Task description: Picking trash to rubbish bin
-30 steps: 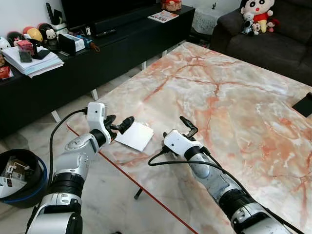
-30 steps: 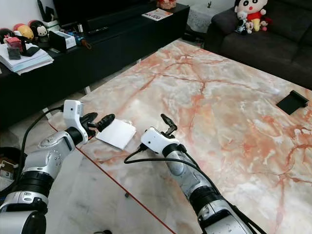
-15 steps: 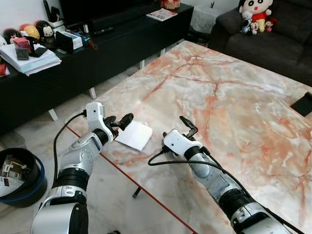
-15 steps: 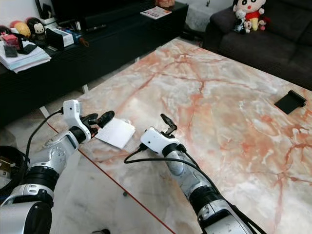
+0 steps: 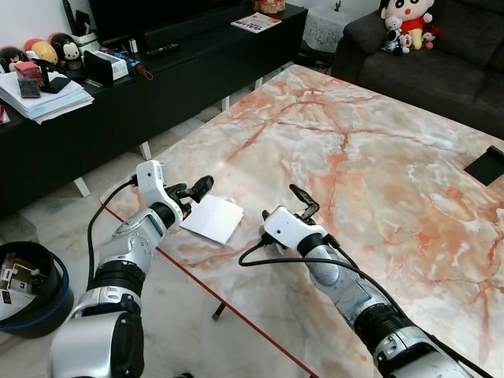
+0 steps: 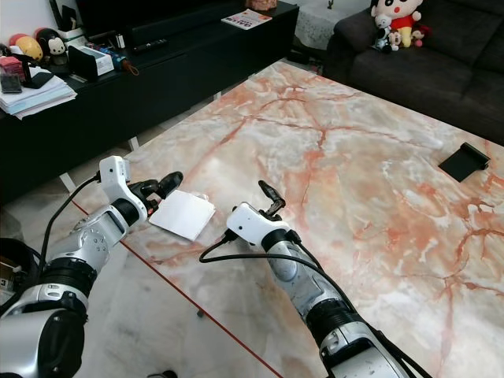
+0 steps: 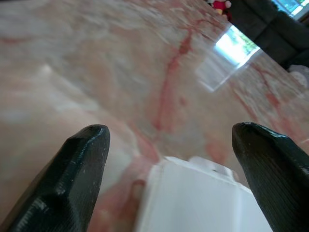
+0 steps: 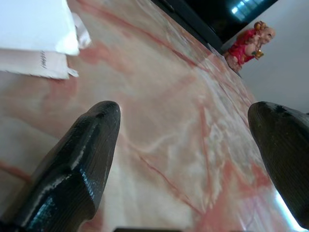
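Note:
A white sheet of paper (image 5: 213, 219) lies flat on the marble table (image 5: 370, 150), close to its near left edge. My left gripper (image 5: 191, 189) is open and hovers just left of the sheet, at its far corner. In the left wrist view the paper (image 7: 203, 198) sits low between the two black fingers (image 7: 72, 174). My right gripper (image 5: 303, 201) is open and rests on the table to the right of the sheet, holding nothing. The right wrist view catches the paper (image 8: 34, 24) off to one side. The dark rubbish bin (image 5: 64, 283) stands on the floor at the lower left.
A long black TV console (image 5: 157, 87) with books and figurines runs along the left. A dark sofa (image 5: 441, 63) is at the back right. A small black object (image 5: 492, 165) lies at the table's right edge. Pale floor lies between table and bin.
The camera has shifted a little. My left gripper has sunk slightly at the paper's edge while its arm stretched out. The paper and the right arm have not moved.

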Controlling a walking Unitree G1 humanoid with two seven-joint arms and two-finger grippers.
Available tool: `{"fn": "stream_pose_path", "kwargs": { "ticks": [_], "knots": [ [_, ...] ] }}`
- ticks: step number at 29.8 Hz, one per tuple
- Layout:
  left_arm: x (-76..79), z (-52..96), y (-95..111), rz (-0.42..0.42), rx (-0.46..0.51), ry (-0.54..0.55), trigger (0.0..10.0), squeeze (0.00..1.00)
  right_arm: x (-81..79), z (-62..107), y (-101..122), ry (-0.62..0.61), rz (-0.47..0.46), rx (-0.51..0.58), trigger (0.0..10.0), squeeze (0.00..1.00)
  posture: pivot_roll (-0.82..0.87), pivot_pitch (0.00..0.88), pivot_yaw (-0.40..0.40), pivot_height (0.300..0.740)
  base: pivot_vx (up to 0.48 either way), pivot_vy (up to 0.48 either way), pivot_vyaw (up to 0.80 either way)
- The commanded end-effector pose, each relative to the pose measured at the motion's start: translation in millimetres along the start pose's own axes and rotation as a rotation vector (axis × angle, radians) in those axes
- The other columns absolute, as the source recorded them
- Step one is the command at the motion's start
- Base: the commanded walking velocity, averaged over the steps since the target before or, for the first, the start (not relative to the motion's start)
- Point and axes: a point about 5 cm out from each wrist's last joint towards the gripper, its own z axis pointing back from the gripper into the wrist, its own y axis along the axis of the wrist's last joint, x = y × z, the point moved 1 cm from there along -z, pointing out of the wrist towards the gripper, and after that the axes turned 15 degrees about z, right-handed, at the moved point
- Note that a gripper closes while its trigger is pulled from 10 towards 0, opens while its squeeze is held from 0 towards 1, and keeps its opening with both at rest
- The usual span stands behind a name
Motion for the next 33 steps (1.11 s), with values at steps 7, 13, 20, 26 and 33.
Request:
{"fn": "stream_pose_path", "kwargs": {
  "ticks": [7, 13, 20, 26, 33],
  "knots": [
    [2.6, -5.7, -12.5, -0.012, -0.093, -0.006, 10.0, 0.0, -0.4, 0.2, 7.1, 0.013, 0.0, 0.037, 10.0, 0.0, -0.01, 0.116, -0.093, 0.74, 0.0, 0.0, 0.0],
    [7.8, -8.9, -20.0, -0.017, -0.14, -0.031, 10.0, 0.0, -0.2, 1.0, 7.0, 0.016, 0.003, 0.04, 10.0, 0.0, -0.01, 0.116, -0.092, 0.74, 0.0, 0.0, 0.0],
    [17.3, -14.7, -28.7, 0.006, -0.188, -0.052, 10.0, 0.0, 0.6, 1.6, 7.0, 0.015, 0.002, 0.042, 10.0, 0.0, -0.02, 0.117, -0.09, 0.74, 0.0, 0.0, 0.0],
    [30.1, -19.4, -38.5, 0.0, -0.237, -0.102, 10.0, 0.0, 1.0, 1.5, 7.9, 0.013, -0.002, 0.042, 10.0, 0.0, -0.02, 0.119, -0.087, 0.74, 0.0, 0.0, 0.0],
    [51.8, -23.9, -53.8, 0.021, -0.302, -0.197, 10.0, 0.0, 0.9, 1.6, 8.4, 0.011, -0.007, 0.041, 10.0, 0.0, -0.02, 0.122, -0.081, 0.74, 0.0, 0.0, 0.0]
  ]
}}
